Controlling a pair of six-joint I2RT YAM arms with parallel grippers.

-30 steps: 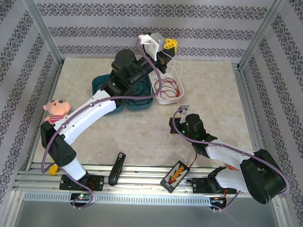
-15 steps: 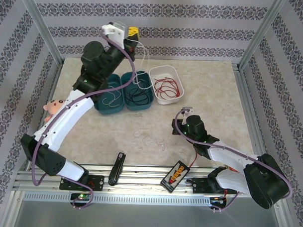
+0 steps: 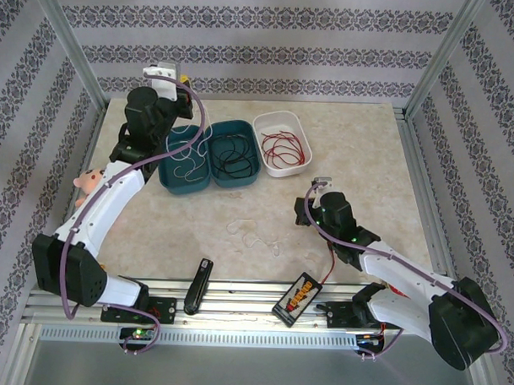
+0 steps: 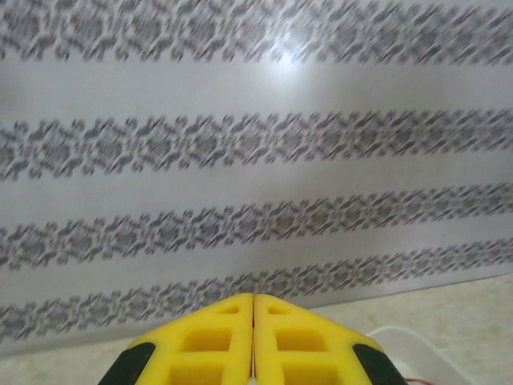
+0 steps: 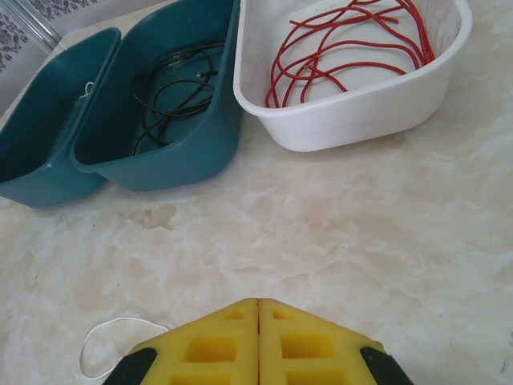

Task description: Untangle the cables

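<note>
We swing closed left hand (image 4: 253,313) leftward above teal bin (image 3: 174,186); white cable (image 3: 188,153) inside, seemingly sorted by colour; right hand (image 5: 258,321) closed.

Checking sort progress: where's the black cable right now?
Top view: the black cable lies coiled in the middle bin, teal, between the other teal bin on its left and the white tray holding the red cable.
</note>
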